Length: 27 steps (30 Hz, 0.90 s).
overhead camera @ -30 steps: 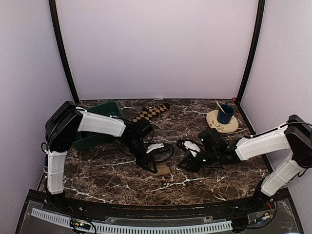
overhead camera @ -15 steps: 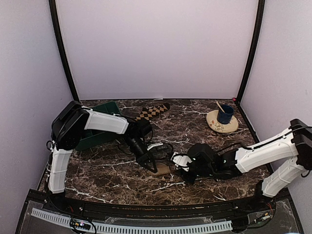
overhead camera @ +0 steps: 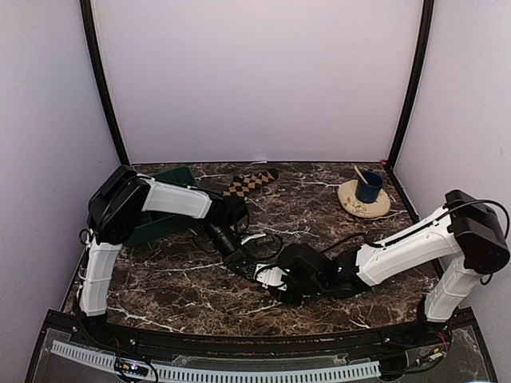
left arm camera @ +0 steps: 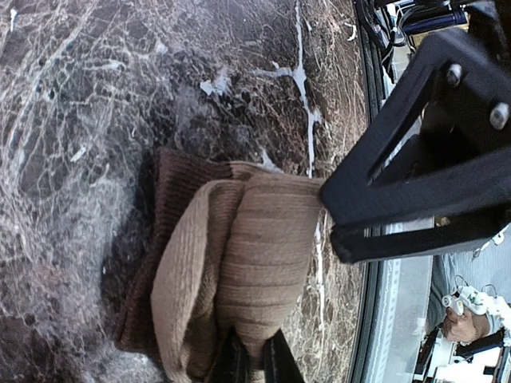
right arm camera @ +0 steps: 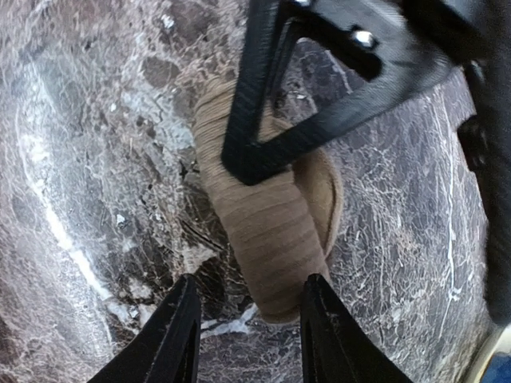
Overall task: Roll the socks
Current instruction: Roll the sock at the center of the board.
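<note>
Veined dark marble tabletop (overhead camera: 164,281) beneath a soft, ribbed, folded tan sock (left arm camera: 257,257)

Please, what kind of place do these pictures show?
Probably a robot test booth, not a home: plain pale walls and black corner posts enclose a marble-patterned table, two robot arms are bolted at its near edge, and props such as a checkered sock lie on it.

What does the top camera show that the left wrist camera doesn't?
Only the top view: the checkered sock, green tray, and blue cup on its plate. Only the left wrist: the tan sock folded over its darker toe, pinched in the left claw. Both: the marble table and the right claw next to the left one.
</note>
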Tool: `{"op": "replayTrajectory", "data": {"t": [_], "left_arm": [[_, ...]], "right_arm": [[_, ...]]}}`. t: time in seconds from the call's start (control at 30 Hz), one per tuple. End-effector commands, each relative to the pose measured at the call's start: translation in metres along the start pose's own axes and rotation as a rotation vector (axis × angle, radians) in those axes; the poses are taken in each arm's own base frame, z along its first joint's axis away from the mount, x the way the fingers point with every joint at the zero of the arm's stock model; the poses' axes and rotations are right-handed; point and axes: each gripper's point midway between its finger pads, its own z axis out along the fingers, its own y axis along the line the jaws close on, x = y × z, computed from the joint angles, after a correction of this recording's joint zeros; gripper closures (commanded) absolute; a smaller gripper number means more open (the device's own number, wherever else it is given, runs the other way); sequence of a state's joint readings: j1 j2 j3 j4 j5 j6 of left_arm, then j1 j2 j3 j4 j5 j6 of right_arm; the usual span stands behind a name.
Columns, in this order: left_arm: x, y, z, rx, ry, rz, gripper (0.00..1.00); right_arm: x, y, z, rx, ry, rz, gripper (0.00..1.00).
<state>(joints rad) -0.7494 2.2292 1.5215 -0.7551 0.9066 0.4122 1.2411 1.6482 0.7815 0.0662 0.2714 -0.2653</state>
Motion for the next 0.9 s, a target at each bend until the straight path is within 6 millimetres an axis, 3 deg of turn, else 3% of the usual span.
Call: {"op": "replayTrajectory", "data": {"t": [0.0,0.3,0.87], "left_arm": [[0.032,0.021,0.009,-0.048,0.107,-0.084,1.0],[0.032,0.02,0.011,-0.023,0.106,-0.089,1.0],[0.032,0.02,0.011,-0.017,0.107,-0.092,1.0]], "right_arm": [[-0.007,0.002,0.006,0.016,0.011,-0.083,0.6],[-0.008,-0.002,0.018,0.045,0.038,-0.144,0.59],[0.011,-0.019,0.03,0.045,0.11,-0.152,0.54]]}}
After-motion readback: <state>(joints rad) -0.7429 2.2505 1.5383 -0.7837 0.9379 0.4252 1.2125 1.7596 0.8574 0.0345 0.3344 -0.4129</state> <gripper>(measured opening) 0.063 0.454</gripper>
